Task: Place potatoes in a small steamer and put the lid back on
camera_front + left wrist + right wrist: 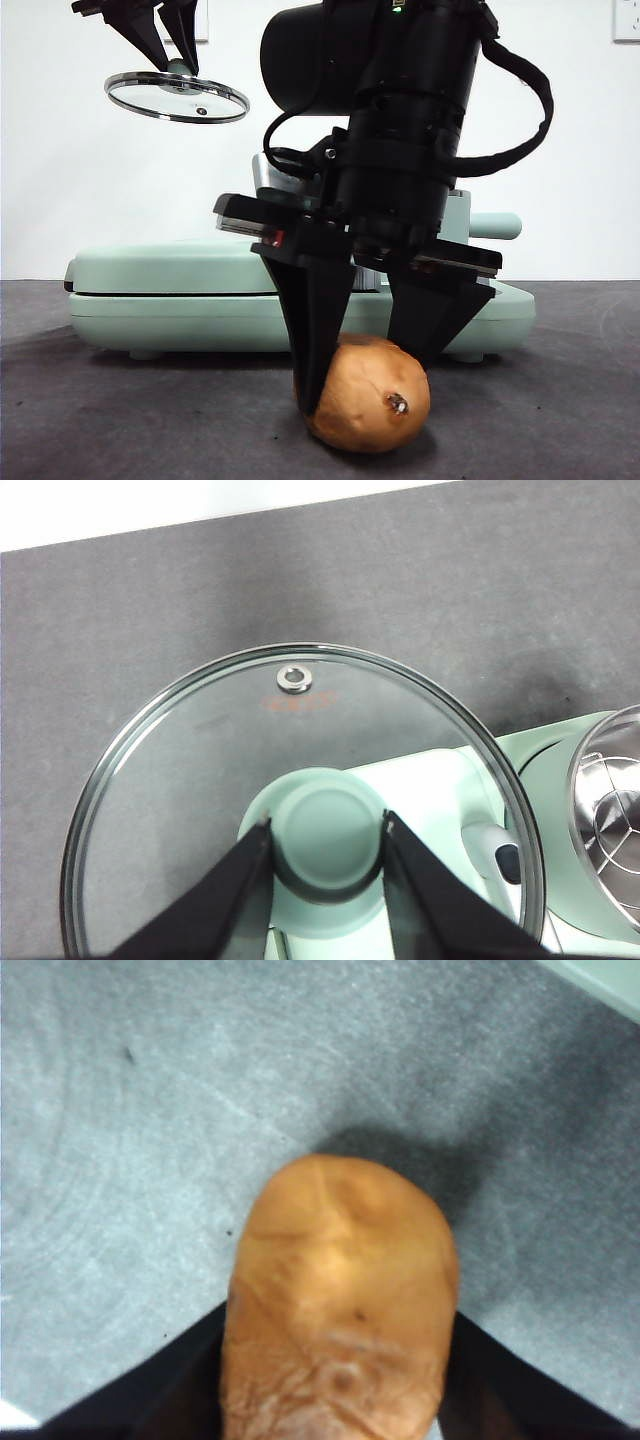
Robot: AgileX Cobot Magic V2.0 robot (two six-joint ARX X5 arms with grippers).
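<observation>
The orange-brown potato (375, 400) lies on the dark table mat at the front, its dark-spotted end facing the front camera. My right gripper (370, 385) comes straight down on it, one black jaw against each side; in the right wrist view the potato (340, 1260) fills the gap of the gripper (340, 1360). My left gripper (175, 60) is shut on the mint-green knob of the clear glass lid (177, 97) and holds it high at the back left. The left wrist view shows the lid (200, 780) and the steamer's steel rim (600, 810). The steamer's handle (495, 226) sticks out behind the right arm.
A flat mint-green griddle (170, 290) spans the table behind the potato. The steamer stands on its right part, mostly hidden by the right arm. Dark mat (120, 420) lies open to the left and right of the potato.
</observation>
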